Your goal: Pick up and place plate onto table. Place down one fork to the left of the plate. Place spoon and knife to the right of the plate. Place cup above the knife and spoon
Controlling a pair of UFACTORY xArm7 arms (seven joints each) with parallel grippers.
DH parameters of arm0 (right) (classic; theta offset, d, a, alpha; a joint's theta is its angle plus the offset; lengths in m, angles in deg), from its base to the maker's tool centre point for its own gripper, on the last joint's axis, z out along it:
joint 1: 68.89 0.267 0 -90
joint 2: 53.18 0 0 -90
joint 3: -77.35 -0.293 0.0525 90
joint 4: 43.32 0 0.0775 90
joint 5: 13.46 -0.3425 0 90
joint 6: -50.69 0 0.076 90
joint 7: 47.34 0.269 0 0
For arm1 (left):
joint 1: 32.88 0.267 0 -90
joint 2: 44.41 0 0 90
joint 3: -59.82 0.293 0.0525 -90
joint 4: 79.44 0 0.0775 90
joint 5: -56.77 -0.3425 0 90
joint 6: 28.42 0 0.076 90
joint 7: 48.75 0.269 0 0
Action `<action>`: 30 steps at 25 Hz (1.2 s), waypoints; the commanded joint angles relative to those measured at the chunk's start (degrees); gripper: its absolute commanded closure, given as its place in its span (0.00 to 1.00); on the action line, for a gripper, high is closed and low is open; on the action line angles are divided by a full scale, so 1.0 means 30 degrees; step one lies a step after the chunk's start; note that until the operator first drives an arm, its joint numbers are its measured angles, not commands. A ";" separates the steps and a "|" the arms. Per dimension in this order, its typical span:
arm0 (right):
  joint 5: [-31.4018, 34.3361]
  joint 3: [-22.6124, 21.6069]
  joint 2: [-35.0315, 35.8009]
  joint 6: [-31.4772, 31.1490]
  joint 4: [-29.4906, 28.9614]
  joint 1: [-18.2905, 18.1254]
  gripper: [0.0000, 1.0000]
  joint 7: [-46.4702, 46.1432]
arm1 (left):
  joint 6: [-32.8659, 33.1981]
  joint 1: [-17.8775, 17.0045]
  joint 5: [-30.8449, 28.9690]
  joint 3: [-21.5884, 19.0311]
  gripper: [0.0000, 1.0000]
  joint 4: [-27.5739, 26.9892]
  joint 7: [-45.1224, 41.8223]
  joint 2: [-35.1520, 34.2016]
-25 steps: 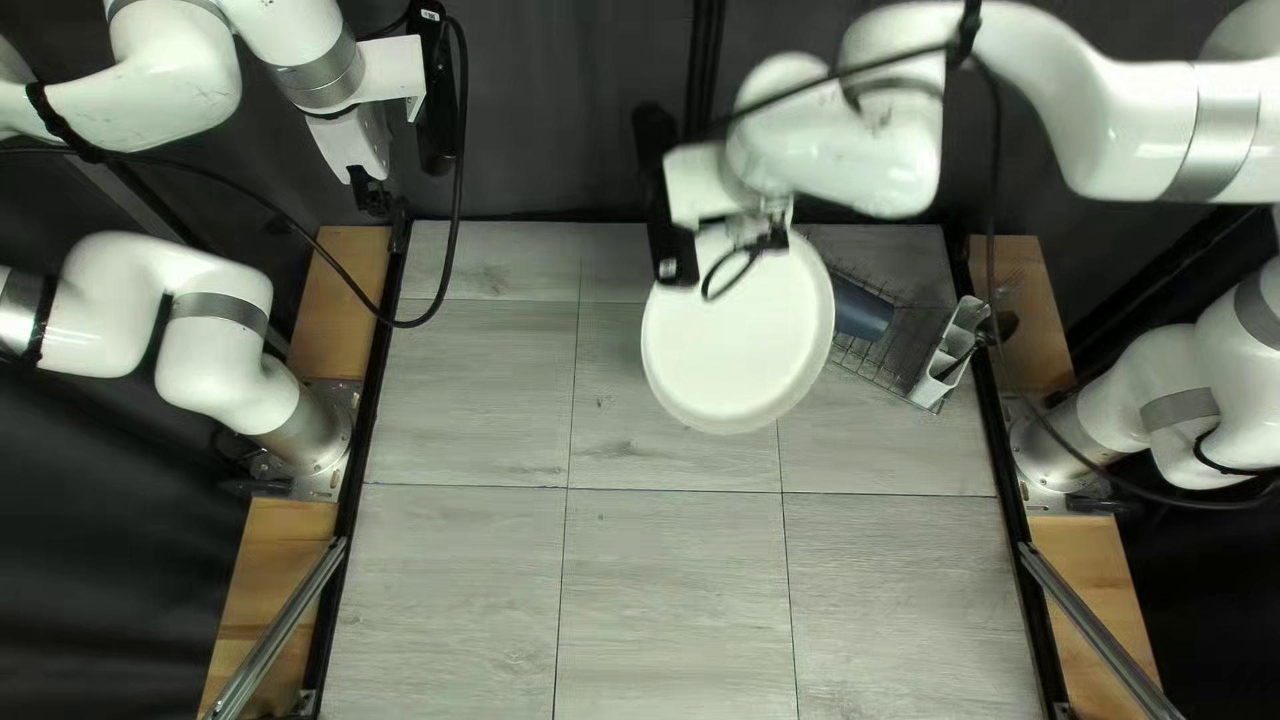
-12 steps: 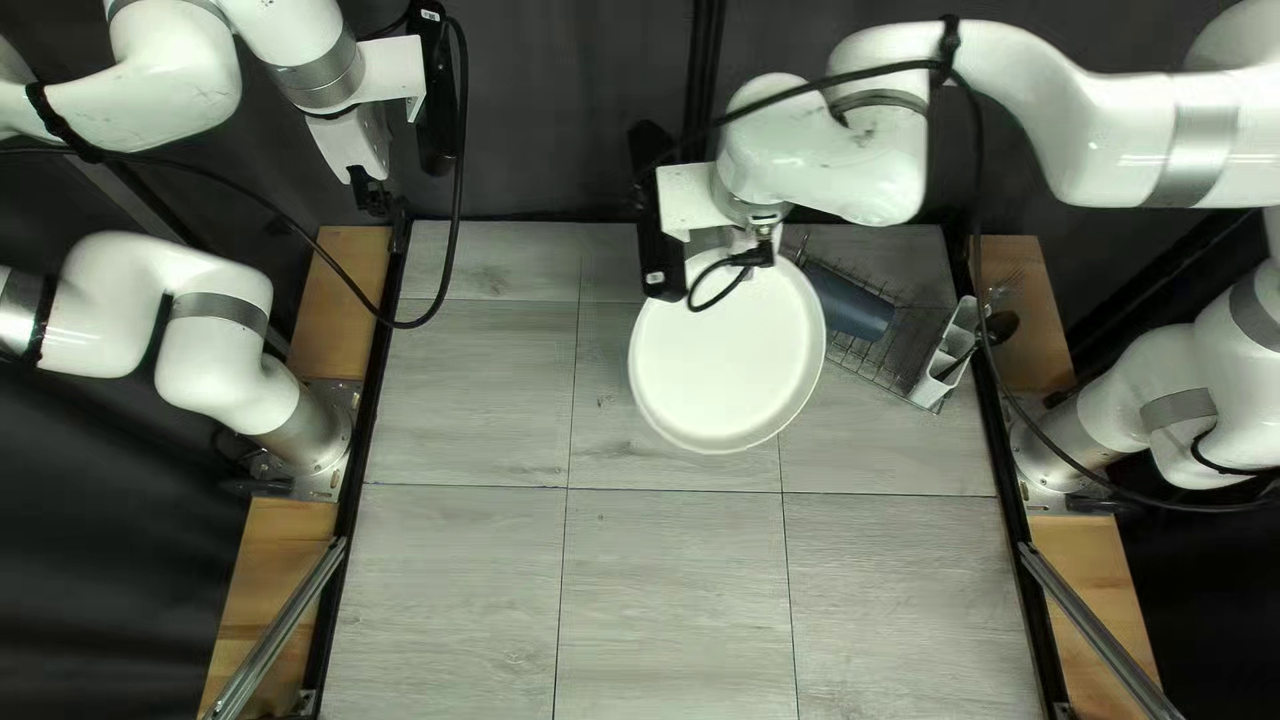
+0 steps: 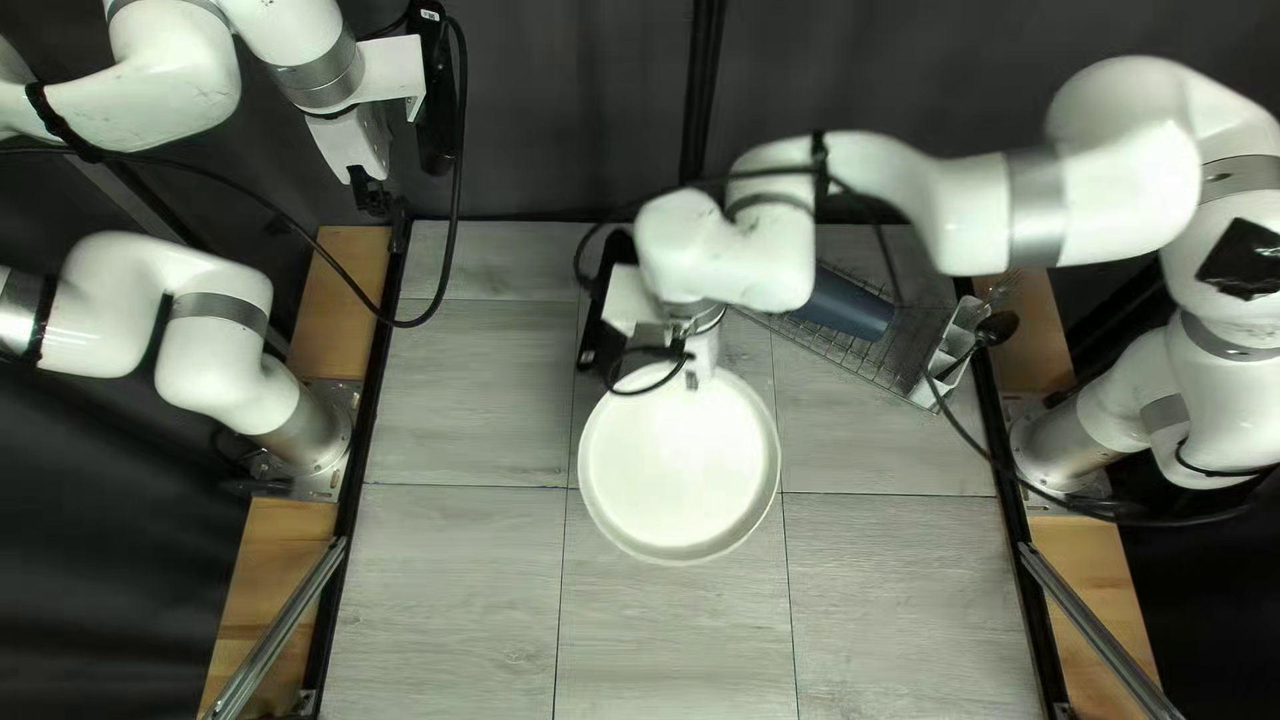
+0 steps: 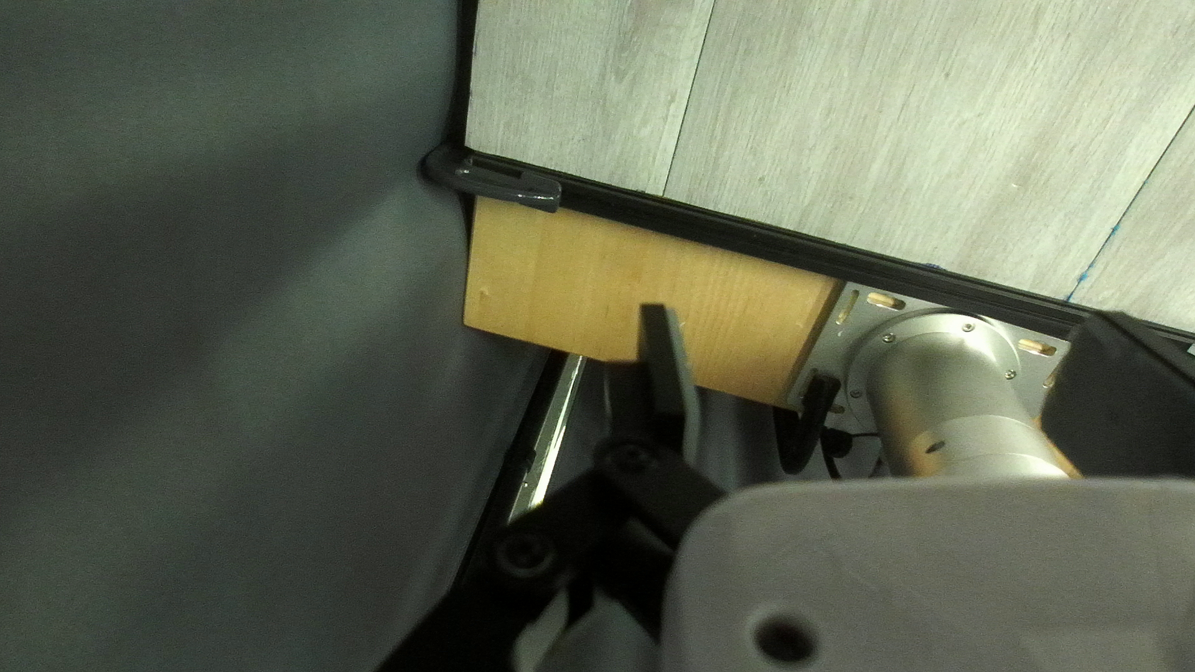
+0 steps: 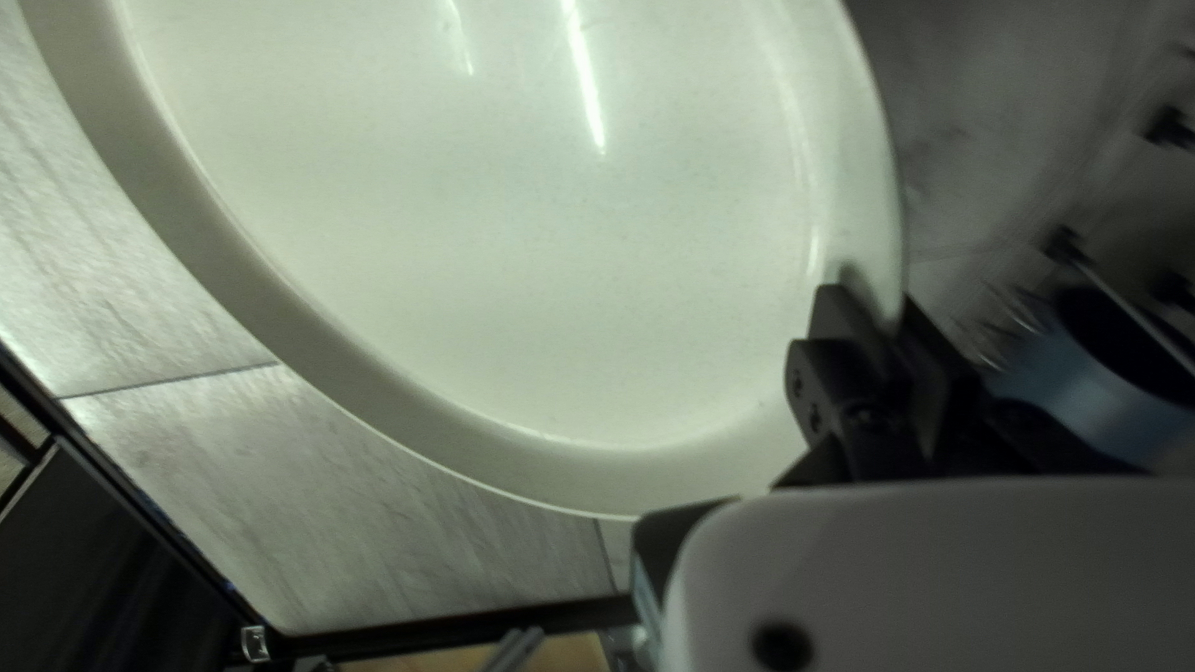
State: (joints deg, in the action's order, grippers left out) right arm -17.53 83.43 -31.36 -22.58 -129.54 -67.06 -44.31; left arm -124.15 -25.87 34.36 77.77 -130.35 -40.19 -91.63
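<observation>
A round white plate (image 3: pixel 680 470) (image 5: pixel 485 224) is over the middle of the table. My right gripper (image 3: pixel 690 365) (image 5: pixel 868 308) is shut on its far rim, with one black finger (image 5: pixel 840 373) showing on the edge. Whether the plate rests on the table I cannot tell. A blue cup (image 3: pixel 845 305) (image 5: pixel 1074 392) lies on its side in the wire dish rack (image 3: pixel 880 355). Cutlery stands in a pale holder (image 3: pixel 955 345) at the rack's right end. My left gripper (image 3: pixel 375 195) (image 4: pixel 878 322) hangs open and empty by the table's far left corner.
The dish rack sits at the far right of the table, behind my right arm. Wooden boards (image 3: pixel 345 300) and a black rail (image 4: pixel 747 238) border the table's left side, above my left arm's base (image 4: pixel 934 401). The grey table top (image 3: pixel 470 600) spreads around the plate.
My right arm has carried the plate from beside the dish rack toward the near middle of the table and lowered it. My left arm has not moved.
</observation>
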 commanded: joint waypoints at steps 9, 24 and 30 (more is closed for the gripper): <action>-0.2631 -0.1411 0.2095 0.2771 0.0288 -0.0624 1.00 -0.2667 | 0.0000 0.0000 0.0000 0.0000 0.00 0.0000 0.0000 0.0000; -0.2103 -0.1140 0.4215 0.3011 -0.0812 -0.0534 0.00 -0.2841 | 0.0000 0.0000 0.0000 0.0000 0.00 0.0000 0.0000 0.0000; 0.0751 0.0082 0.2977 0.2287 -0.0342 0.0729 0.00 -0.0623 | 0.0000 0.0000 0.0000 0.0000 0.00 0.0000 0.0000 0.0000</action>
State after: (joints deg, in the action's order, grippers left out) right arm -18.84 82.00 -20.10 -14.53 -131.65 -66.49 -48.74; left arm -124.15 -25.87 34.36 77.77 -130.35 -40.19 -91.63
